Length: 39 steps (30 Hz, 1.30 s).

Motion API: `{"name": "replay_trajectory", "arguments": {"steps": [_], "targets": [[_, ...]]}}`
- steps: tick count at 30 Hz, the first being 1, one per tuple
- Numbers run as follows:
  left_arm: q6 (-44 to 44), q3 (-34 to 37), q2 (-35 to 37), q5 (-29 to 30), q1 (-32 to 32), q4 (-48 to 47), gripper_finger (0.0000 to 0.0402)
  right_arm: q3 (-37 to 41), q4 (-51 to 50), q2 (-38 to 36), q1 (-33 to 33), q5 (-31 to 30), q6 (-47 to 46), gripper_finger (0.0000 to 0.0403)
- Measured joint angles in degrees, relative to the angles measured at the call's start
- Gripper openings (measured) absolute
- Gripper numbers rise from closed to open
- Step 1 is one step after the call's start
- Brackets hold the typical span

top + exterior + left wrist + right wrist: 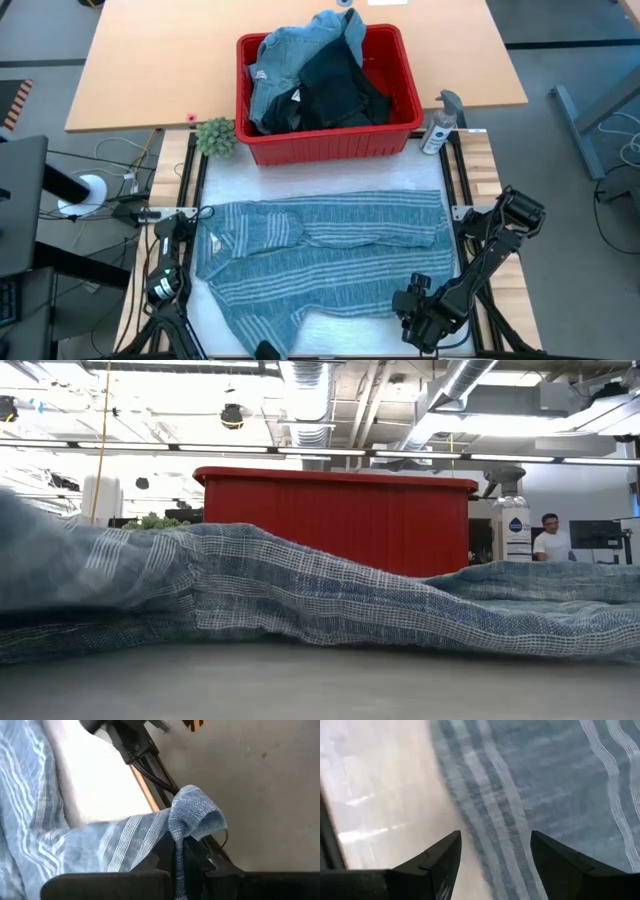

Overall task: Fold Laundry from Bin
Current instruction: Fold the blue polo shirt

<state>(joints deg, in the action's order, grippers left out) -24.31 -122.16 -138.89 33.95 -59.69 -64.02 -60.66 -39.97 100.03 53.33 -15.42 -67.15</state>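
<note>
High view: shirt [330, 255] lies spread before the bin [330, 142], between both grippers. Left wrist view: left gripper [179, 857] is clamped on a shirt corner. Right wrist view: right gripper [495, 857] is wide, shirt edge beneath. Step: folding; next, right should pinch that edge.

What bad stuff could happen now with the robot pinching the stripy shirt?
The left gripper is shut on only a small fold at the edge of the blue-grey white-striped shirt, so the cloth might slip out when it pulls. The right gripper is open above the shirt's hem without holding it, so a one-sided pull could bunch the shirt up. The clear spray bottle stands close beside the red plastic bin and could perhaps be tipped by dragged cloth.
</note>
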Motion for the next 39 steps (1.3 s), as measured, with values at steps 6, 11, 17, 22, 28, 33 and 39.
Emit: {"name": "replay_trajectory", "arguments": {"steps": [6,11,17,22,28,33,39], "targets": [[-6.5,-0.2,0.0,0.2,0.1,-2.6,0.0001,-0.4,-2.0,0.0,1.9,0.2,3.9,0.0265],[-12.4,-0.2,0.0,-0.5,0.2,-4.8,0.0000,-0.4,-7.9,-0.1,4.6,0.8,0.9,0.0265],[-14.8,-0.2,0.0,-0.6,0.2,-6.0,0.0000,-0.4,-10.3,-0.1,8.3,3.9,-1.8,0.0265],[-14.9,-0.2,0.0,-0.7,0.5,-6.0,0.0000,-0.1,-13.0,2.0,11.9,5.0,-7.5,0.0265],[-17.0,-0.2,0.0,-3.5,1.2,-6.0,0.0000,-0.5,-13.3,5.6,13.0,5.7,-11.6,0.0254],[-19.4,-0.2,0.0,-3.5,1.2,-6.0,0.0000,-0.7,-11.4,6.2,12.1,8.8,-12.6,0.0150],[-20.5,-0.2,0.0,-2.0,1.2,-6.2,0.0000,-0.7,-10.8,6.1,10.0,11.2,-16.5,0.0019]]}}
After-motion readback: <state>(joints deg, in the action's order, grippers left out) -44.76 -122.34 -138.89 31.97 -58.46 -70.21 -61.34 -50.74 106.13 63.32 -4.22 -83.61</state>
